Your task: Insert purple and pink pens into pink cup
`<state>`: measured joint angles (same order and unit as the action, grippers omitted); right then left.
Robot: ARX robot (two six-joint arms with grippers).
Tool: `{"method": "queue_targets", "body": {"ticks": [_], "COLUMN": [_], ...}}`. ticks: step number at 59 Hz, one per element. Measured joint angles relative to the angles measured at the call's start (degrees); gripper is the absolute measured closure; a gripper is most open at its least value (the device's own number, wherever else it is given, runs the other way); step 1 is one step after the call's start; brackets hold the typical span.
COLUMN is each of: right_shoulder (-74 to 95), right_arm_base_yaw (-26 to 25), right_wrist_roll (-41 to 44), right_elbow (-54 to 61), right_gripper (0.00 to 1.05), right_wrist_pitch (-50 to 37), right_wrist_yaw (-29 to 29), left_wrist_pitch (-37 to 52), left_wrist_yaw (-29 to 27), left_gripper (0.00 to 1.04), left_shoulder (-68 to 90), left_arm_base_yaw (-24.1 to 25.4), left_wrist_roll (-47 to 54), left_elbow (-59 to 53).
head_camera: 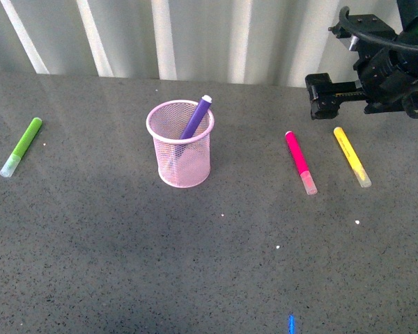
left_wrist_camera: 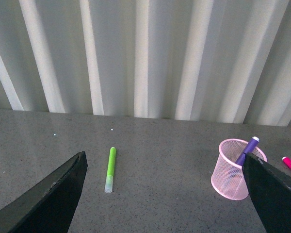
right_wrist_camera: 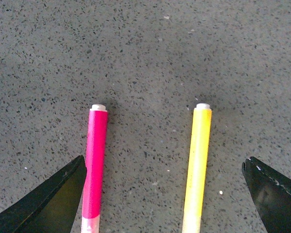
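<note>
A: Where did the pens lie?

B: The purple pen (head_camera: 197, 117) stood in the pink cup (head_camera: 195, 170), leaning on the rim with its white end up. The pink pen (head_camera: 297, 154) lay flat on the desk (head_camera: 216, 264), well to the right of the cup. It was near the yellow marker (head_camera: 350, 153) but not touching it.

A: And the hands?

B: The right hand (right_wrist_camera: 164, 165) hung over those two markers, spread wide and holding nothing. In its wrist view both markers showed inside its spread, the pink one close to one side. The left hand (left_wrist_camera: 163, 155) was also wide and empty, off toward the lime-green marker (head_camera: 22, 145).

A: How would the pink pen handle?

B: It was probably light and stiff, with a smooth plastic barrel that could roll or slip under a loose pinch. The clear cap end looked like the weaker part. The best hold seemed to be across the coloured barrel near its middle, with the hand shifted so the yellow marker was left outside.

A: The cup?

B: It was thin wire mesh, likely light enough to tip if the pen struck the rim. The pen would need lowering from above, beside the purple one.
</note>
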<state>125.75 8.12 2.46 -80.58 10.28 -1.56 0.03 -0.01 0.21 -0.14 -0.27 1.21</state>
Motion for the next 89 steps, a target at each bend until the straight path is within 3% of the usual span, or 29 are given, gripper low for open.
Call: {"method": "queue_targets", "body": {"ticks": [43,84,89], "right_shoulder": [13.31,16.44,16.44], "right_arm_base_yaw": [5.68,5.53,5.51], "right_wrist_roll": [-3.50,-7.89,-8.13], "right_elbow": [-12.04,-13.70,-13.38], "right_gripper": [0.07,0.07,0.16], "right_wrist_pitch": [2.51,1.79,1.51], "right_wrist_yaw": [-1.11,-0.70,-0.17], "left_wrist_pitch": [0.00,0.00,0.00], "left_wrist_yaw": [0.00,0.00,0.00], "left_gripper": [0.07,0.07,0.07], "left_shoulder": [0.00,0.00,0.00], "left_arm_base_yaw": [0.00,0.00,0.00], "left_wrist_roll": [0.00,0.00,0.00], "left_elbow": [0.00,0.00,0.00]}}
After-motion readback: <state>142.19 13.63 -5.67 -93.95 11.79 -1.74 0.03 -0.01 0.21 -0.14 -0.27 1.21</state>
